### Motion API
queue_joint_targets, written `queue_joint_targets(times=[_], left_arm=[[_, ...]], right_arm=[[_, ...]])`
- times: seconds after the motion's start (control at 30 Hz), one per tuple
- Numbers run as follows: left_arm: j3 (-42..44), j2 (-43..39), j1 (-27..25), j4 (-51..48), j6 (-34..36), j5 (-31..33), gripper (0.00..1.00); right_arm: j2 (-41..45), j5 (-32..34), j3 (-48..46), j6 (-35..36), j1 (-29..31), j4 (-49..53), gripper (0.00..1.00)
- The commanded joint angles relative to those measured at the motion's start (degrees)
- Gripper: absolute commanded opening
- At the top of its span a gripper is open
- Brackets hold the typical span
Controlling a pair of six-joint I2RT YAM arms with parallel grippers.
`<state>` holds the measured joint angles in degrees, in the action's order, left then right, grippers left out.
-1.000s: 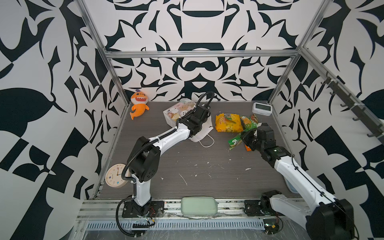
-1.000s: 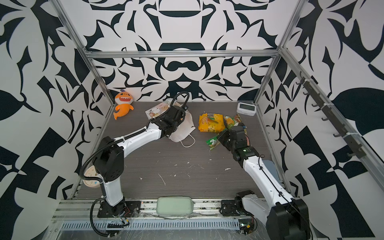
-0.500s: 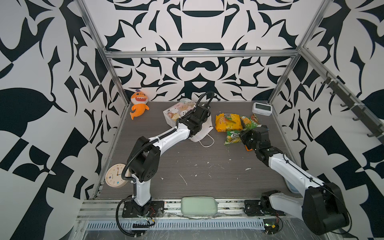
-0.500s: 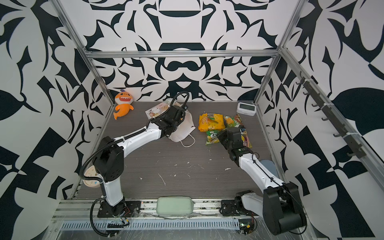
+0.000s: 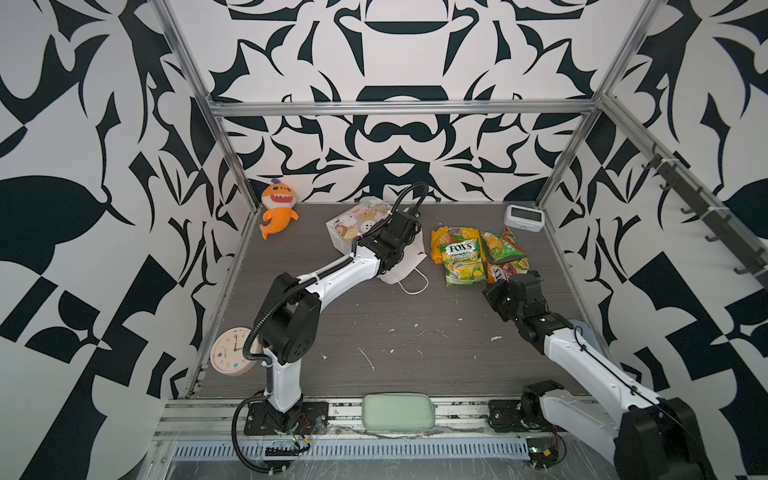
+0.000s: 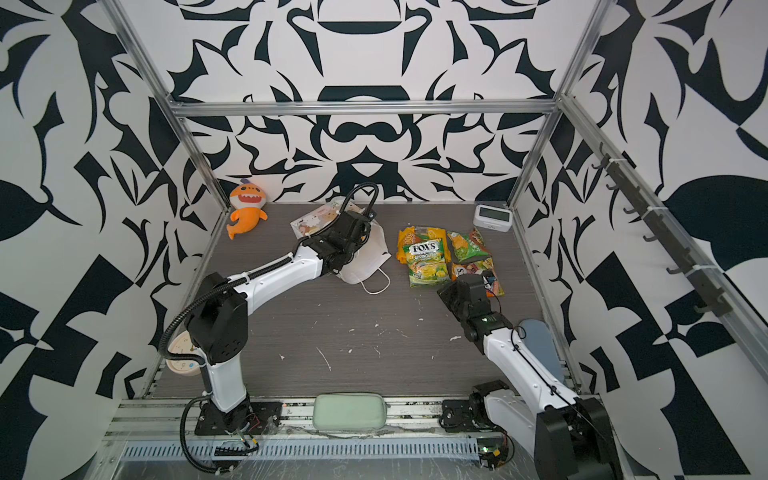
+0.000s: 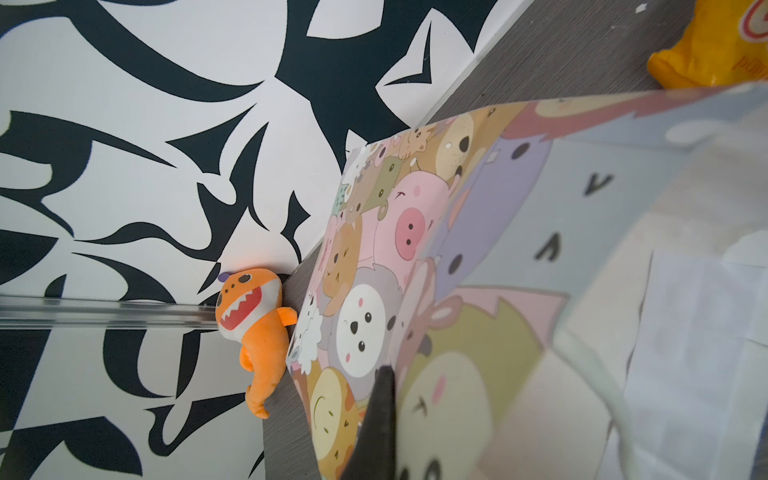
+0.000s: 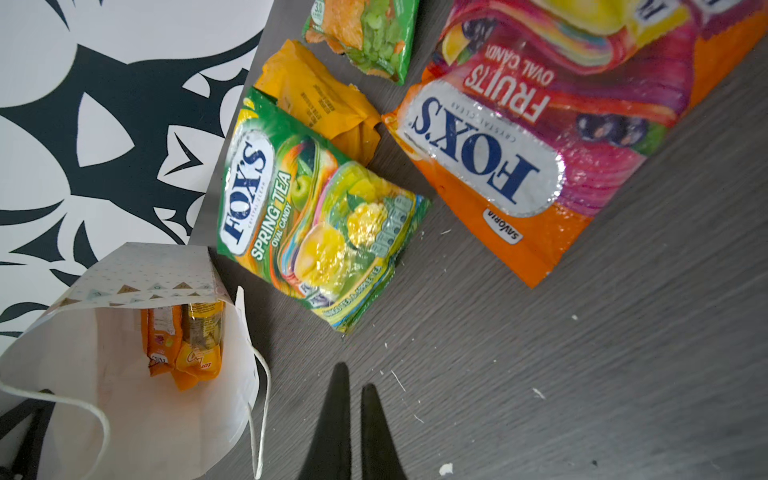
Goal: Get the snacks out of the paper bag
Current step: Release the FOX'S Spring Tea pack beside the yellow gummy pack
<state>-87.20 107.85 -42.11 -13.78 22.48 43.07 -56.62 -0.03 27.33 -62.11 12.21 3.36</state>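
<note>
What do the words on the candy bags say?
"FOX'S CRYSTAL CLEAR SPRING TEA OVAL CANDY" on the green packet.
"FOX'S CRYSTAL CLEAR FRUITS OVAL CANDY" on the orange-red packet.
"savoria" near that same packet's corner.
Too small or blurred to read: the print on the yellow packet, on the green-and-orange packet, and on the two packets inside the paper bag.

Robot lab test cell: aluminium frame (image 5: 399, 109) holds black-and-white patterned walls (image 5: 83, 124); left arm (image 5: 332, 274) and right arm (image 5: 582, 357) bolted to a rail (image 5: 199, 422) fronting a scuffed grey tabletop (image 5: 415, 332).
</note>
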Motion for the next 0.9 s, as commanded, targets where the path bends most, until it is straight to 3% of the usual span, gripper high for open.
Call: queue_joint_targets(times=[0.0, 0.1, 0.2, 0.33, 0.4, 0.53, 0.6, 0.63, 0.67, 0.87], left_arm=[[-2.3, 0.6, -0.4, 2.1, -0.4, 0.3, 0.05], [-2.2, 0.3, -0.4, 1.9, -0.3, 0.4, 0.05], [-1.9, 0.0, -0.4, 2.2, 0.0, 0.5, 0.05], [-2.1, -0.1, -0.5, 2.1, -0.1, 0.7, 0.05], [-2.1, -0.4, -0.6, 1.8, -0.2, 1.0, 0.05], [-1.4, -1.1, -0.7, 1.5, -0.4, 1.2, 0.05], [-1.2, -1.1, -0.7, 1.5, -0.3, 1.4, 0.05], [-1.3, -1.0, -0.7, 1.6, -0.3, 1.3, 0.05], [-1.4, -0.8, -0.6, 1.5, -0.2, 1.3, 0.05], [-2.3, -0.1, -0.7, 1.3, -0.2, 0.9, 0.05]], right_arm=[[0.3, -0.3, 3.2, 8.4, 0.3, 2.4, 0.08], [-2.4, -1.8, 10.1, 17.1, 0.3, 5.3, 0.16], [-8.7, -4.6, 19.7, 26.7, 0.4, 8.0, 0.34], [-20.7, -11.2, 33.1, 35.6, 0.7, 14.9, 0.40], [-26.1, -8.7, 38.7, 38.4, 2.9, 20.2, 0.44], [-33.7, 1.9, 44.3, 41.6, 8.2, 28.1, 0.51], [-35.6, 2.6, 44.1, 40.8, 8.5, 28.0, 0.52], [-36.3, 3.3, 43.7, 40.3, 8.6, 27.7, 0.59], [-37.0, 3.9, 43.6, 40.0, 8.7, 27.6, 0.60], [-41.3, 6.7, 42.9, 39.8, 8.9, 27.0, 0.58]])
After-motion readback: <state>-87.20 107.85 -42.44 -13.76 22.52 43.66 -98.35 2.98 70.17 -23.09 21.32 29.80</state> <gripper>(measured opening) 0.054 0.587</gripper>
